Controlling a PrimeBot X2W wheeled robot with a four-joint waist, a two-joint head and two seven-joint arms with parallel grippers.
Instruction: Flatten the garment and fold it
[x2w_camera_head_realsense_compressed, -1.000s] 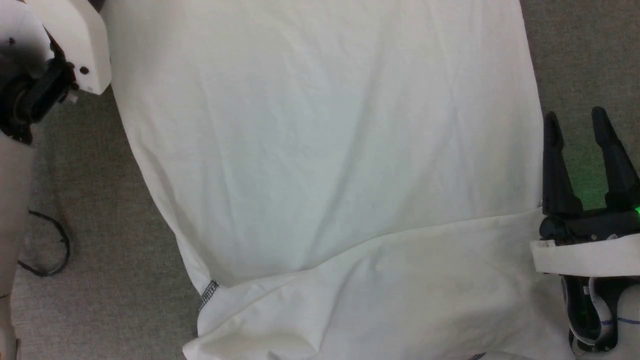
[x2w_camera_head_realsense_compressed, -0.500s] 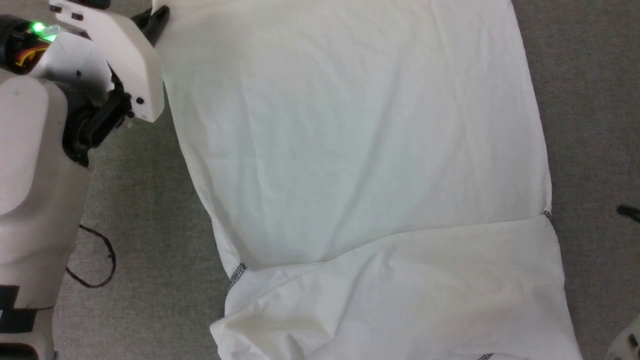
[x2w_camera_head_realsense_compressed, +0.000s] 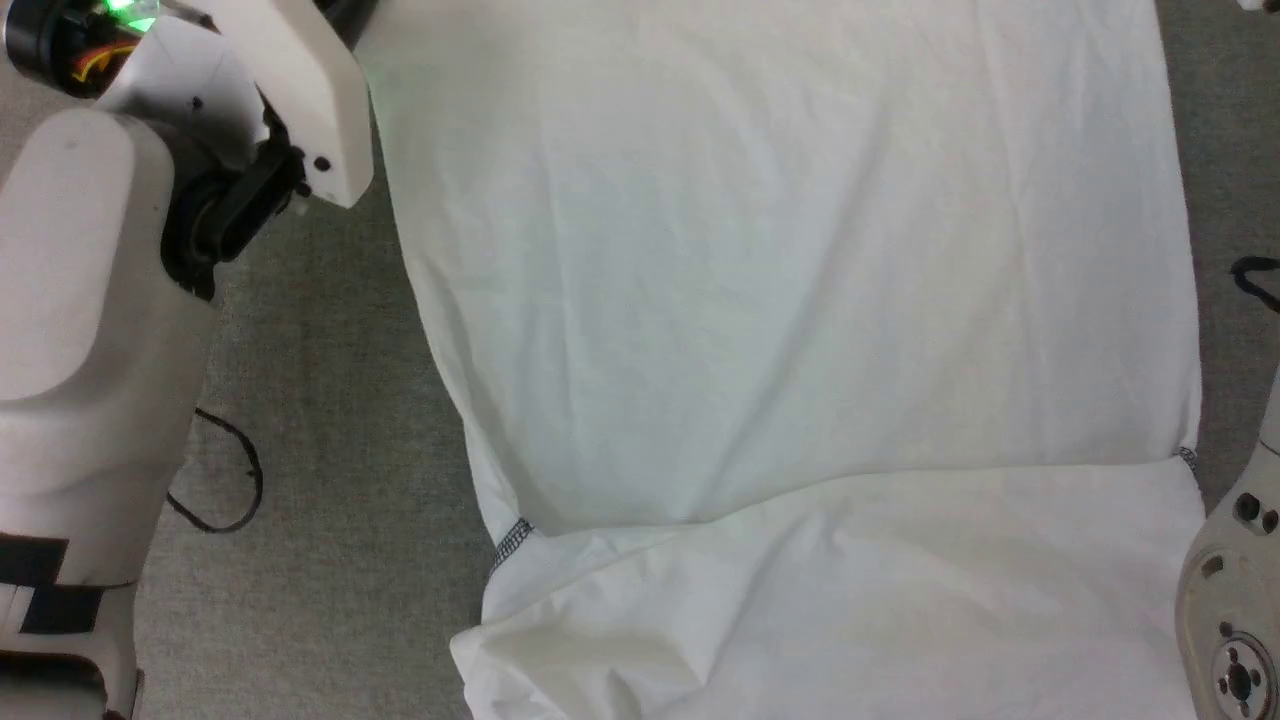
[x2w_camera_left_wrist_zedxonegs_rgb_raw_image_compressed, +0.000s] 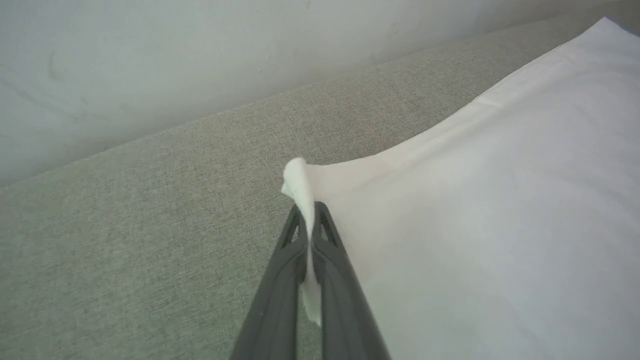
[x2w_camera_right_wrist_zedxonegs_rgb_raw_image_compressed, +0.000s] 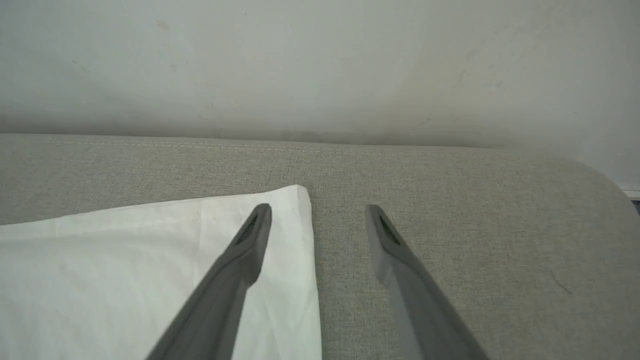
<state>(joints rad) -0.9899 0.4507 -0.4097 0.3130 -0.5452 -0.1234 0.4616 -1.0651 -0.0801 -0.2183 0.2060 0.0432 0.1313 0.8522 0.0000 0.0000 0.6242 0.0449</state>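
On grey fabric (x2w_camera_head_realsense_compressed: 330, 420), one garment (x2w_camera_head_realsense_compressed: 780, 300)

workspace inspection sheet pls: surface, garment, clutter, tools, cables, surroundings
surface: grey woven fabric
garment: white, spread mostly flat, light creases, an overlap line across its near part
clutter: nothing seen
tools: left tool shut on a garment corner; right tool open, straddling another corner's edge
cables: black cable loop lies left of the garment; second cable piece at its right
surroundings: pale wall behind the surface

White garment (x2w_camera_head_realsense_compressed: 780, 300) spread across grey surface (x2w_camera_head_realsense_compressed: 330, 450), pale left arm (x2w_camera_head_realsense_compressed: 80, 300) beside it
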